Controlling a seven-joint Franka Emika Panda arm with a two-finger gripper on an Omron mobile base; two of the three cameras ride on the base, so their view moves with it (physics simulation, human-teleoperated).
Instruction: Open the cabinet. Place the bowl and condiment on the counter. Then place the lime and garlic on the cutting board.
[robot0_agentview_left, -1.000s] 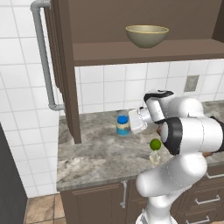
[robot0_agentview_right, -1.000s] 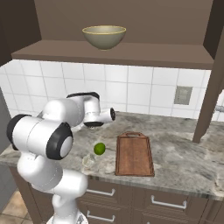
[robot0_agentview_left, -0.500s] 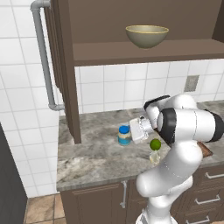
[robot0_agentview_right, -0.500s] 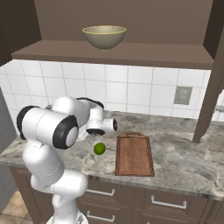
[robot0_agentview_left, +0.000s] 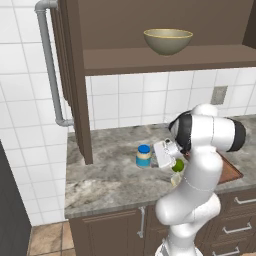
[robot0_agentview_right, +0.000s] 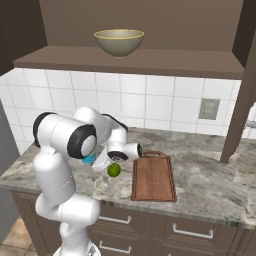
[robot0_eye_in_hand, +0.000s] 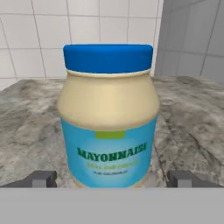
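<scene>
Jaws wide, blue-lidded cream jar (robot0_eye_in_hand: 109, 113), marbled stone counter (robot0_eye_in_hand: 192, 113)

A kitchen: white tiled wall (robot0_agentview_left: 125, 100), marbled stone counter (robot0_agentview_left: 110, 175), dark wall cabinet (robot0_agentview_left: 75, 75), drawers (robot0_agentview_right: 190, 232) below.

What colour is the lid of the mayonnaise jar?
Blue; the jar shows best in the hand view.

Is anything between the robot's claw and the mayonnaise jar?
No. The open gripper faces the condiment straight on, with bare counter around the jar and nothing between them.
</scene>
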